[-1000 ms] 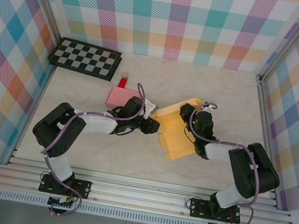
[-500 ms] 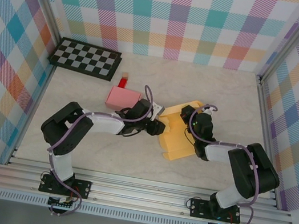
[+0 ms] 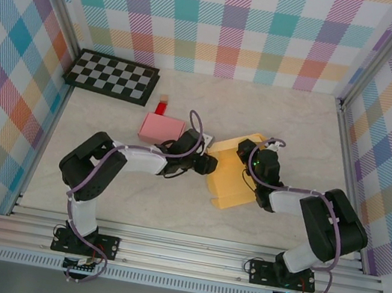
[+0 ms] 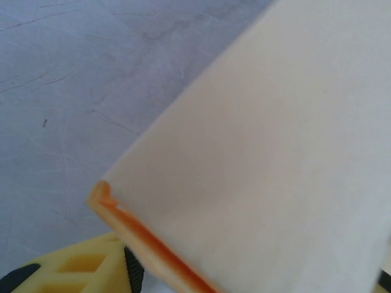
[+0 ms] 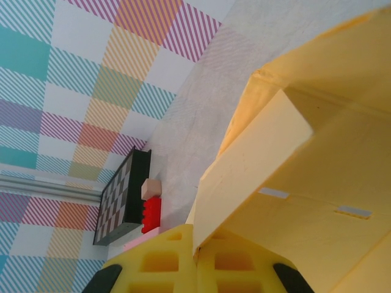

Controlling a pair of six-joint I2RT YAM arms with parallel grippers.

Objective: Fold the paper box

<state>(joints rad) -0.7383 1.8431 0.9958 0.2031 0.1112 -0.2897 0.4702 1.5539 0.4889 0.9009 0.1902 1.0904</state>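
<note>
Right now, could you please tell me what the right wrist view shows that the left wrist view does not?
The right wrist view adds the checkerboard, a red block, the plaid wall and the slotted inside of the box. The left wrist view adds a close look at one pale panel's orange edge. Both share the box and the table.

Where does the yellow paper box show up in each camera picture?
Top external: yellow paper box in the middle of the table.
Left wrist: its pale flap, close up, right side.
Right wrist: box seen from inside, right half.
Shared landmark: grey marbled table under it.
</note>
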